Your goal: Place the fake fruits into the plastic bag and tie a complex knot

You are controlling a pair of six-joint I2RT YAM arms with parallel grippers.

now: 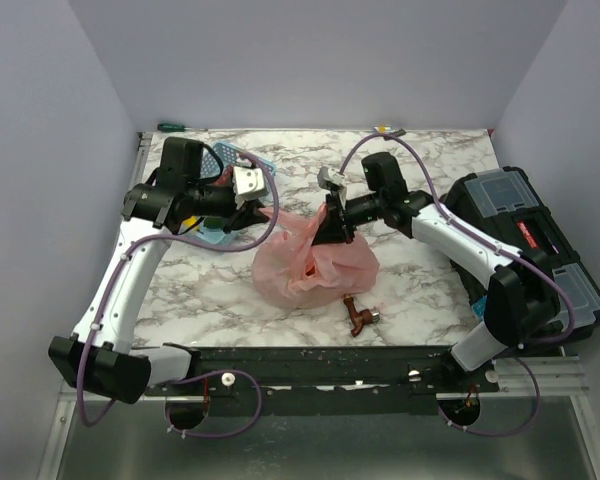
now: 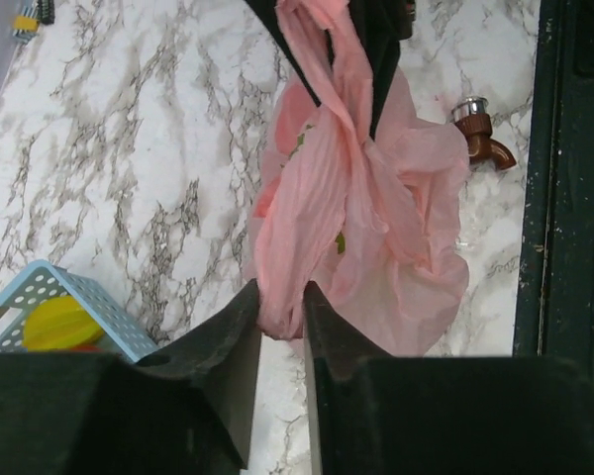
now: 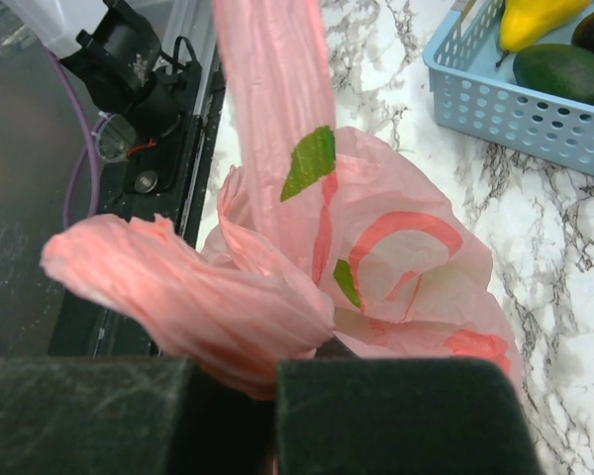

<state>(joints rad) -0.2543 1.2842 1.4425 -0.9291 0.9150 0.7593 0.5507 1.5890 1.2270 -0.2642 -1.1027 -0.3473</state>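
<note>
Lower centre lies a brown tap (image 1: 360,316), behind it at mid-frame the plastic bag (image 1: 315,265), its twisted pink strands clamped in the left gripper (image 2: 280,307) and pinched tight in the right gripper (image 3: 275,371), a blue basket (image 1: 220,158) beyond, upper left.

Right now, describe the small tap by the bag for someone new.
Start at the marble table, then the pink bag in its middle. In front of the bag, toward the near edge, lies the tap: small, brown with a silver end, neither pink nor black.
</note>
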